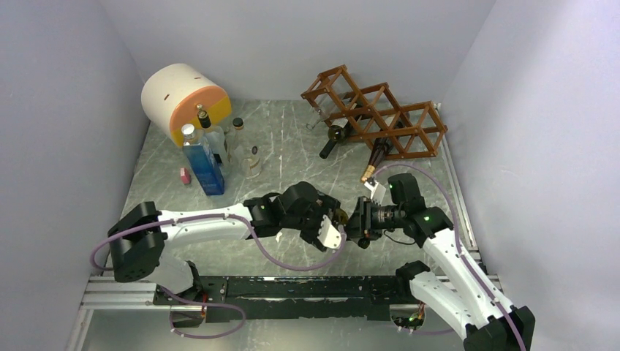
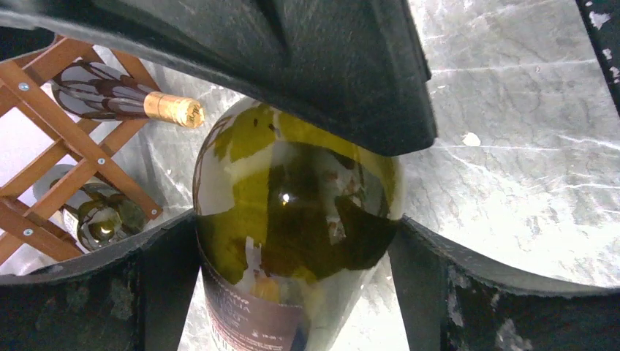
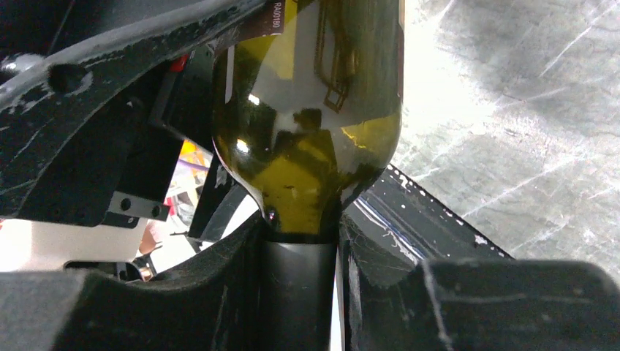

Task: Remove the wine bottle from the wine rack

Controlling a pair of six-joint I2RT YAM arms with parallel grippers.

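A dark green wine bottle hangs above the table's near middle, lying level between my two grippers and away from the wine rack. My right gripper is shut on its black-capped neck, with the bottle's shoulder just past the fingers. My left gripper spans the bottle's wide body. Its fingers are still open on both sides just above the label. The reddish-brown rack stands at the back right.
Two more bottles lie in the rack, one dark-necked and one gold-capped. At the back left stand a white-and-orange cylinder, a blue bottle, clear glass bottles and a small pink object. Walls close in on three sides.
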